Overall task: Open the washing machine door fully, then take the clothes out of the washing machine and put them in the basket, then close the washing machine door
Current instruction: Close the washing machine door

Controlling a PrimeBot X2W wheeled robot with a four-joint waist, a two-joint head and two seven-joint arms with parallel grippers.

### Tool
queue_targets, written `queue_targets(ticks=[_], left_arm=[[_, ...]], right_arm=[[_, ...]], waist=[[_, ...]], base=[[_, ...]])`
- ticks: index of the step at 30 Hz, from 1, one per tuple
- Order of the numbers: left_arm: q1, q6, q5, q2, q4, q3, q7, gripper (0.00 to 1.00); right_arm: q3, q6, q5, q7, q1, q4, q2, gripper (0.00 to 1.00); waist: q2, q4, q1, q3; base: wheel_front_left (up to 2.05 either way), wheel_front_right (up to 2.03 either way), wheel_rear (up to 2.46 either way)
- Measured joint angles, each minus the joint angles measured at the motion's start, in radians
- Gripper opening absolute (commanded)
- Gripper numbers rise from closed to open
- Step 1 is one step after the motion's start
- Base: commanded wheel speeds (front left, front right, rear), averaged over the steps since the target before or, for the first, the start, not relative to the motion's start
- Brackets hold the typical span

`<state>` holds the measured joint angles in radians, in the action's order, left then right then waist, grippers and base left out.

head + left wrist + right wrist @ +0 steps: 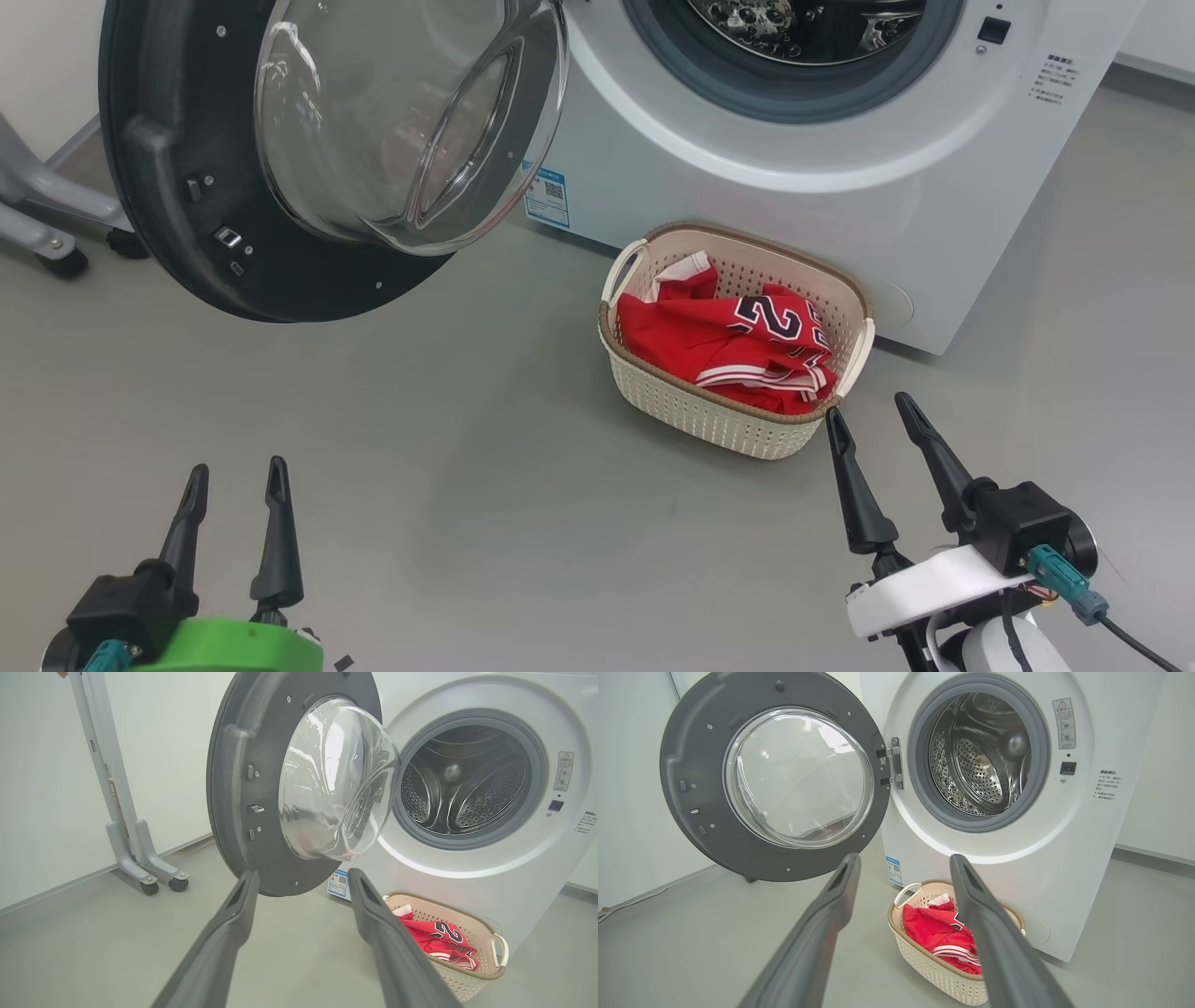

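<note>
Washer (747, 205): white front-loader. The drum (980, 756) showed bare steel; no cloth seen inside it.

Door (317, 149): swung wide off the washer's front on the hinge (892, 767), inner face and glass bowl turned toward the robot.

Basket (709, 415): on the floor against the washer's front, under the opening.

Clothes (728, 345): red jersey, crumpled inside the basket at the washer's foot. Unloading judged done; shutting the door remains.

Right gripper (867, 408): before the washer's lower front, fingers spread wide, nothing between them.

Left gripper (237, 469): farther out from the washer on its hinge side, fingers likewise spread wide and empty.

Handling, as judgement:
- The door is rigid and probably fairly heavy, but it turns freely on the hinge, so a push should serve and no grasp is needed.
- The bowl is smooth, curved glass; fingers would likely slide off it, and it is the fragile part. Avoid it.
- Best contact is the dark rim at the edge farthest from the washer's hinge, near the latch (695, 811), where leverage is greatest.
- The latch probably needs a firm last press.
</note>
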<state>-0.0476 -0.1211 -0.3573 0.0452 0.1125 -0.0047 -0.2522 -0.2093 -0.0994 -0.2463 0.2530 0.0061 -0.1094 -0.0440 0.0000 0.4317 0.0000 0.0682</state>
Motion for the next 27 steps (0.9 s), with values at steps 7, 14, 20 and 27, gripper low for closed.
queue_targets(ticks=[7,14,20,27], left_arm=[[-0.004,0.000,0.000,0.000,0.000,0.000,0.000,1.00],[-0.006,0.000,0.001,0.000,0.000,-0.001,0.000,1.00],[-0.019,0.000,0.001,0.000,0.000,-0.001,0.000,1.00],[-0.019,0.000,-0.001,0.000,0.000,0.000,0.000,1.00]], right_arm=[[-0.002,-0.004,-0.006,0.000,0.000,0.000,0.000,1.00],[-0.002,-0.004,-0.006,0.000,0.000,-0.002,0.000,1.00],[-0.003,-0.004,-0.006,0.000,0.000,-0.005,0.000,1.00],[-0.006,-0.004,-0.006,0.000,0.000,-0.009,0.000,1.00]], waist=[[0.0000,0.009,0.0000,-0.001],[0.0000,0.022,0.0000,0.000],[0.0000,0.028,0.0000,0.000],[0.0000,0.025,0.0000,0.001]], base=[[0.00,0.00,0.00],[0.00,0.00,0.00],[0.00,0.00,0.00],[0.00,0.00,0.00]])
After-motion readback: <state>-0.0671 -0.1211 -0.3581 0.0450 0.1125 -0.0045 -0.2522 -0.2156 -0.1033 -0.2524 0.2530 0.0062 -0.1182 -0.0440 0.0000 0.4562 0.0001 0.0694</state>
